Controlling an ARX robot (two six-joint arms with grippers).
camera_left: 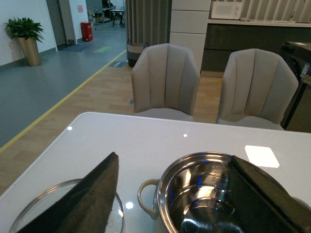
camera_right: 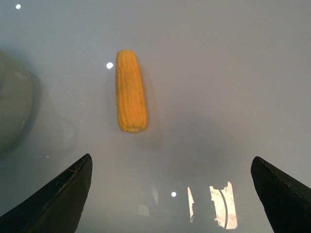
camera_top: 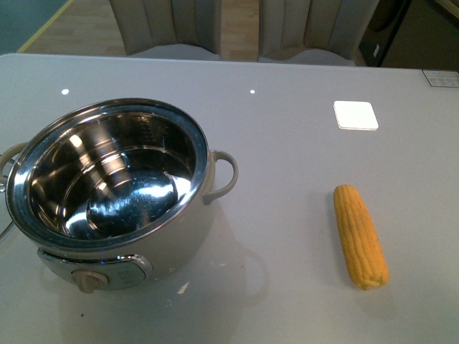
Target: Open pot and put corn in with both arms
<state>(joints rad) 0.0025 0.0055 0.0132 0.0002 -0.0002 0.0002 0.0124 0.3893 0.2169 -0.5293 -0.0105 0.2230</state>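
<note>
From my station the left wrist camera shows the room best: a grey-blue floor (camera_left: 43,82) meets pale wood along a yellow line (camera_left: 63,99). A potted plant (camera_left: 24,29) and a red bin (camera_left: 87,31) stand against the far wall, and a dark counter (camera_left: 252,36) runs behind.

The table (camera_top: 287,72) is a glossy pale grey slab that mirrors the ceiling lights as small bright dots. Two beige padded chairs (camera_left: 166,80) (camera_left: 256,85) are drawn up to its far edge.

The pot (camera_top: 179,244) sits on the left part of the table, uncovered, with nothing in its bare steel bowl. A glass lid (camera_left: 39,204) lies flat on the table just beside it, on the pot's left.

My left gripper (camera_left: 173,156) hangs over that side. Its fingers are spread wide and hold nothing — one shows over the lid, the other over the pot's rim. My right gripper (camera_right: 171,156) is likewise spread and empty, poised above bare table.

The corn (camera_top: 360,236) lies flat on the right part of the table, well apart from the pot, its length pointing roughly away from me. In the right wrist view it rests beyond the fingertips, touching neither.

A white square (camera_top: 356,115) lies farther back on the table — I cannot tell what it is. The beige dial (camera_top: 89,279) on the pot's front panel faces me.
</note>
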